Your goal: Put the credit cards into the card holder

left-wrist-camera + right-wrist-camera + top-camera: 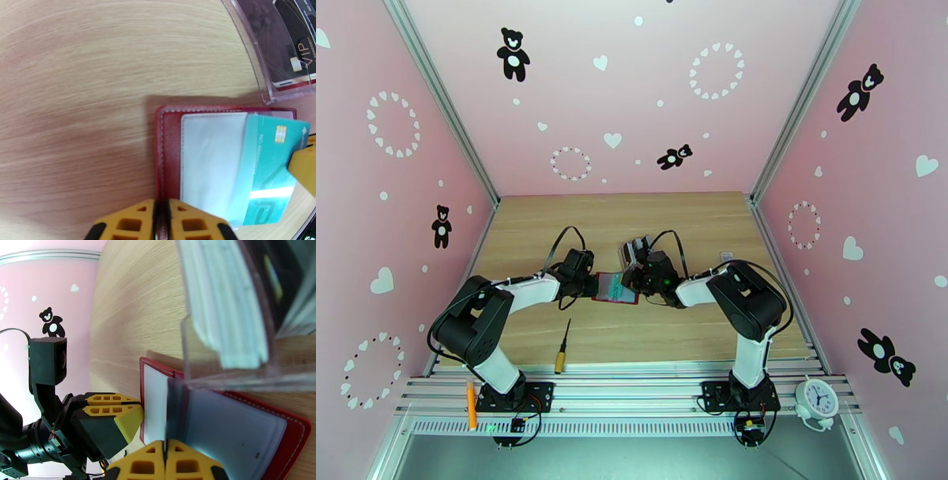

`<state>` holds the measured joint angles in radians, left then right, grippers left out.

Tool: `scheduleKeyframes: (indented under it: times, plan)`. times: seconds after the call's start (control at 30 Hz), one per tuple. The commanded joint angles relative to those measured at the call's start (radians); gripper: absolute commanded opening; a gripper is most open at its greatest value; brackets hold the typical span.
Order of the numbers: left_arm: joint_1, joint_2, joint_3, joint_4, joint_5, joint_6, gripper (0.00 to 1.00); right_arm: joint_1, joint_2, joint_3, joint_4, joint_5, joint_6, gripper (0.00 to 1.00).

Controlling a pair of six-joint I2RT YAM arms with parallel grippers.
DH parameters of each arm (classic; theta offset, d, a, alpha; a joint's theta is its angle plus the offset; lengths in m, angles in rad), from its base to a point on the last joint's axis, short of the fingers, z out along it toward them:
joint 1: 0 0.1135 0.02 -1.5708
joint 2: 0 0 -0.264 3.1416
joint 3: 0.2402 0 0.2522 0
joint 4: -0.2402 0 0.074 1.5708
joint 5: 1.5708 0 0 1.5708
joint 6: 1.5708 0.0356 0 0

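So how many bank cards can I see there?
2 plainly: a teal card slid partway into the red wallet, and a black VIP card in the clear rack. The rack may hide more.

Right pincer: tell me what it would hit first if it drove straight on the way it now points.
The open card holder: the right pincer, shut on the teal card, aims at its pale pages. The clear rack stands just beyond, though depth is unclear.

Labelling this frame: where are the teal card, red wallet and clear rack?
teal card point(268, 169), left wrist view, face below chip.
red wallet point(168, 158), left wrist view, left leather border.
clear rack point(260, 59), left wrist view, transparent side wall.
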<state>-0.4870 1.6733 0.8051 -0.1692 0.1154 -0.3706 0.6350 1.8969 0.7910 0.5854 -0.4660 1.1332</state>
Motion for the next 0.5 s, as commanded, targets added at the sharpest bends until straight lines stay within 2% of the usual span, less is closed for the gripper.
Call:
scheduleKeyframes:
  times: [0.0,0.47]
  plan:
    - [-0.005,0.032,0.003,-0.024,0.003,-0.012,0.17,0.019,0.01,0.005,-0.151,-0.055,0.0,0.0]
    - [-0.005,0.039,0.003,-0.027,0.005,-0.011,0.18,0.004,0.021,0.039,-0.235,-0.083,-0.039,0.0]
